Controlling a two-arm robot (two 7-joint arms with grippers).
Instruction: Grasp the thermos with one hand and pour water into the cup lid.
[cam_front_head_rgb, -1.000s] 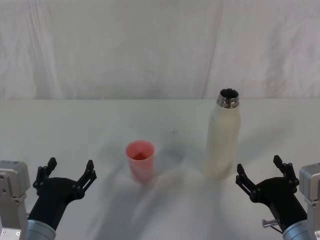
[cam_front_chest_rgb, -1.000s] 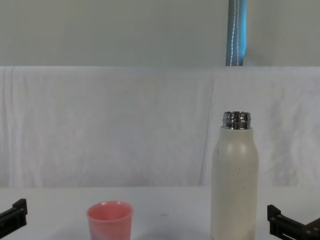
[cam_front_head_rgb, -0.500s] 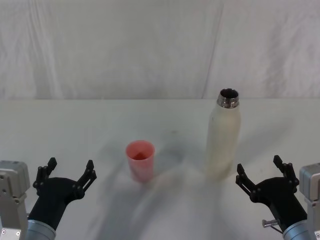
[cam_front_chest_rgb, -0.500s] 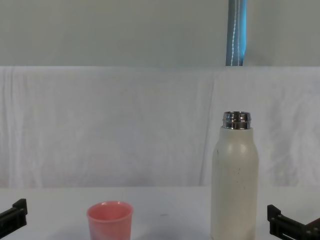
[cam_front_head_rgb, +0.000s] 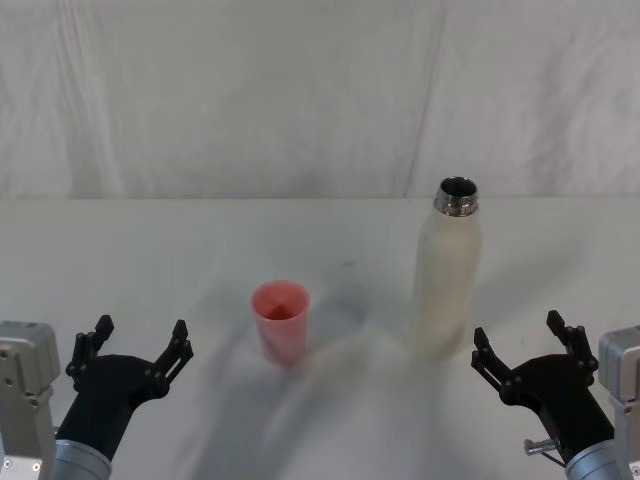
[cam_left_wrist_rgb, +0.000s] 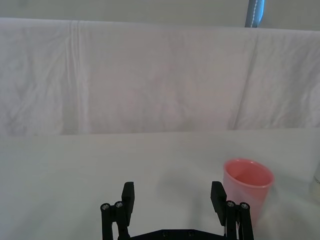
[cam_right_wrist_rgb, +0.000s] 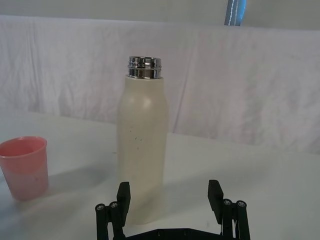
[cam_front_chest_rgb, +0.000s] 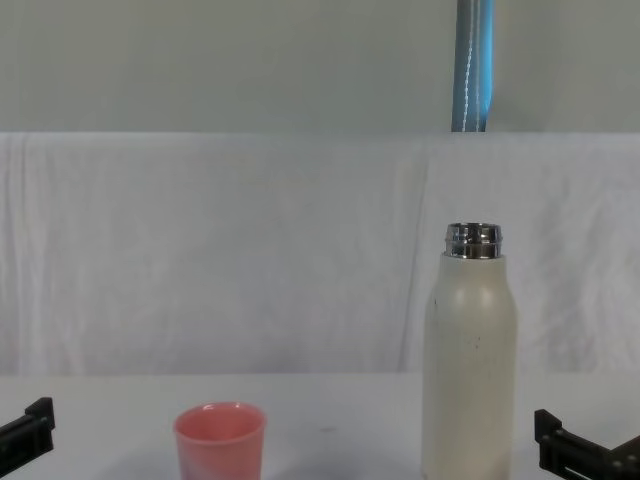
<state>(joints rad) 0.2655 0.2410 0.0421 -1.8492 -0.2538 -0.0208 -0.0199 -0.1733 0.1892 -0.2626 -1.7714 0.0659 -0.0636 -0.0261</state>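
The cream-white thermos (cam_front_head_rgb: 447, 275) (cam_right_wrist_rgb: 142, 145) (cam_front_chest_rgb: 470, 365) stands upright on the white table, its silver neck uncapped. Left of it sits the small pink cup lid (cam_front_head_rgb: 280, 322) (cam_left_wrist_rgb: 247, 187) (cam_right_wrist_rgb: 24, 166) (cam_front_chest_rgb: 219, 441), also upright. My right gripper (cam_front_head_rgb: 524, 342) (cam_right_wrist_rgb: 169, 197) is open near the table's front edge, a little in front and to the right of the thermos, touching nothing. My left gripper (cam_front_head_rgb: 139, 342) (cam_left_wrist_rgb: 173, 197) is open at the front left, to the left of the cup lid, with nothing between its fingers.
A white cloth (cam_front_head_rgb: 300, 100) hangs as a backdrop behind the table. A blue-grey vertical pole (cam_front_chest_rgb: 474, 65) rises behind it. Bare tabletop (cam_front_head_rgb: 150, 250) stretches to the left and behind the cup lid.
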